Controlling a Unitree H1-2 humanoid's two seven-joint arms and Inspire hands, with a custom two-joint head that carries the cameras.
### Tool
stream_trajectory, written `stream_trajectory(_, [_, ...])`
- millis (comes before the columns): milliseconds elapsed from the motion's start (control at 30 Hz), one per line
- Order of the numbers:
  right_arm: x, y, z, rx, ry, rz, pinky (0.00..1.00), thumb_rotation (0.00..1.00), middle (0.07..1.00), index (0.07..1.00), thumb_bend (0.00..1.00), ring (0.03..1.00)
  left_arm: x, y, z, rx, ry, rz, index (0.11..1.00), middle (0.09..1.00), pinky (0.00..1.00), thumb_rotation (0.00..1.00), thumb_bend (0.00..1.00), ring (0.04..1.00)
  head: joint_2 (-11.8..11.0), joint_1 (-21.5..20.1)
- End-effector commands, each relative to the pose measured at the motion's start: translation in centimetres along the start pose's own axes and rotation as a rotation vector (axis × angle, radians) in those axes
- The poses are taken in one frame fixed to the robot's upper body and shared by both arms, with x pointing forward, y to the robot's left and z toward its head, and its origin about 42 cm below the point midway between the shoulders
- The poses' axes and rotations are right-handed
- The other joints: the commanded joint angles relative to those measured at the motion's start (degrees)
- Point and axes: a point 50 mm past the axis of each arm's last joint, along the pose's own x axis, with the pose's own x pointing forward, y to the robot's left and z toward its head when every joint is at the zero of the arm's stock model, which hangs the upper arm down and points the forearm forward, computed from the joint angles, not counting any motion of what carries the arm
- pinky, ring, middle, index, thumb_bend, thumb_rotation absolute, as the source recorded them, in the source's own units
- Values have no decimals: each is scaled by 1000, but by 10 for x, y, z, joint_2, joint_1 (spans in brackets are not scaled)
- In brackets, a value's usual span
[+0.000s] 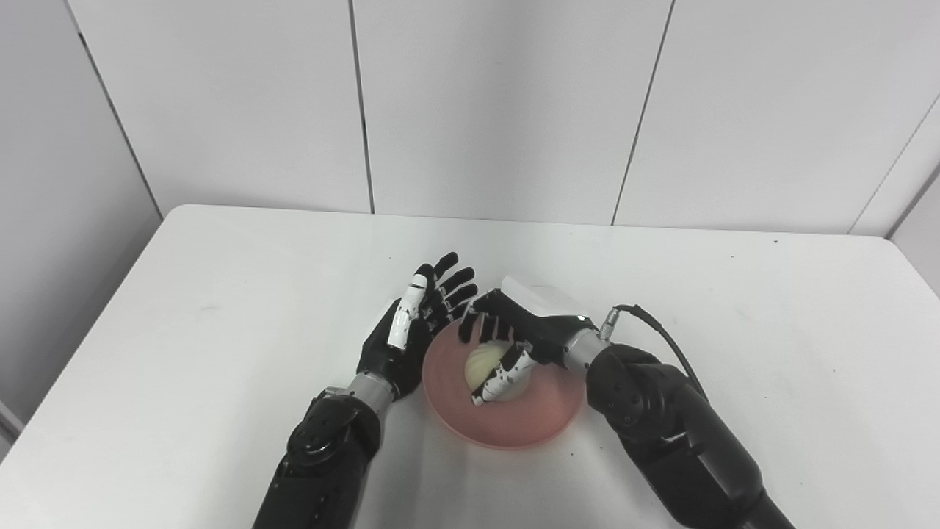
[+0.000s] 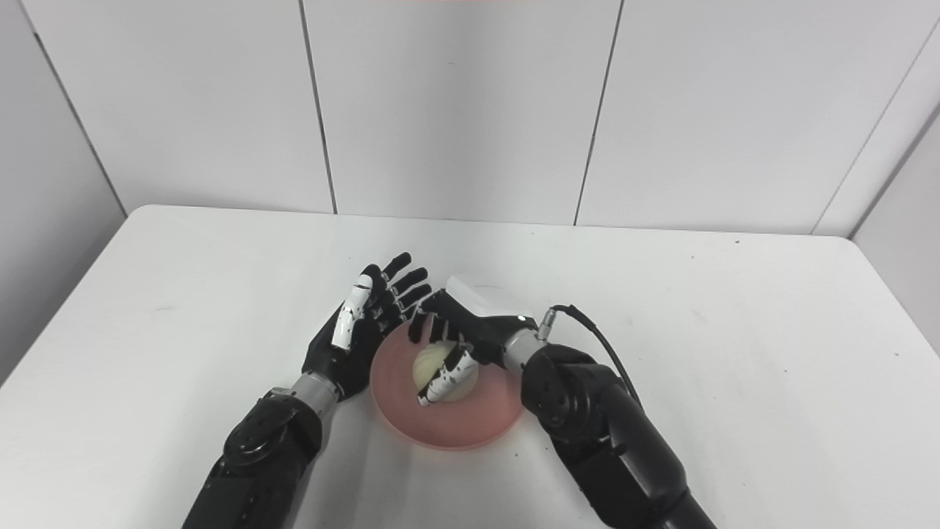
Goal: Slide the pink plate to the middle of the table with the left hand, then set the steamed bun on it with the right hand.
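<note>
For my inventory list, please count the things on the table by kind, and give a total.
Plate: 1, pink
Steamed bun: 1, on the plate, under the right robot hand
Total: 2

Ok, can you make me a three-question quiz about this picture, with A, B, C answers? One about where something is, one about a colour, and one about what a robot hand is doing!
1. Where is the steamed bun?
A. On the plate
B. On the bare table, far left
C. On the floor

2. What colour is the plate?
A. Blue
B. Pink
C. Green

3. What is the left robot hand doing?
A. Squeezing the bun
B. Lifting the plate up
C. Open beside the plate, holding nothing

Answers:
1. A, the bun sits inside the plate, with the right robot hand wrapped around it.
2. B, its rim and floor are pink against the white table.
3. C, its fingers are spread apart at the plate's left edge.
</note>
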Motion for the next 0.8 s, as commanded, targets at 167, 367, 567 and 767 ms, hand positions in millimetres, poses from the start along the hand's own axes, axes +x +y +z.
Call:
stream_trajectory(167, [4,-21,14,-77,-64,-71,291,0,409,530,517,383,-21,10,-47,-33,236,80,922,898,900,1000,439,897,0,-1])
stream_trajectory(367, [-4,-26,24,-188,-52,-26,494,102,629,670,602,608,-21,9,-47,-30,237,90,913,892,881,1000,442,887,0,-1])
stream_trajectory(567, [-15,-39,35,-203,-36,11,612,383,885,867,757,811,-21,9,-47,-29,229,72,900,907,901,1000,447,903,-1,-2])
stream_trajectory(767, [-22,-49,43,-211,-7,57,719,649,986,969,887,906,-22,10,-46,-22,229,55,923,941,923,1000,430,924,-1,-2])
